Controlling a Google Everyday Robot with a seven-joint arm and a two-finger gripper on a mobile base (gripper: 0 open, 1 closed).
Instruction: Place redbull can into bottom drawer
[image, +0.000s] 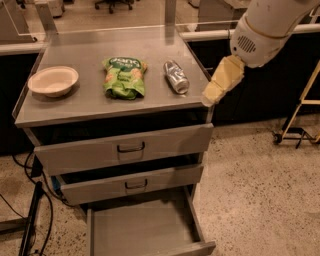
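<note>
The redbull can (176, 76) lies on its side on the grey cabinet top (90, 102), right of the green snack bag (124, 76), its shiny round end toward the front. The bottom drawer (142, 231) is pulled out below the two upper drawers and its flat floor holds nothing. My gripper (215, 89), yellowish and pointing down-left, hangs at the cabinet top's right front corner, to the right of the can and apart from it. It holds nothing.
A cream bowl (53, 80) sits at the left of the cabinet top. The top drawer (127, 148) and the middle drawer (134, 184) stand slightly out. Cables and a dark stand (31, 220) lie at lower left. A yellow wheeled frame (299, 117) stands at right.
</note>
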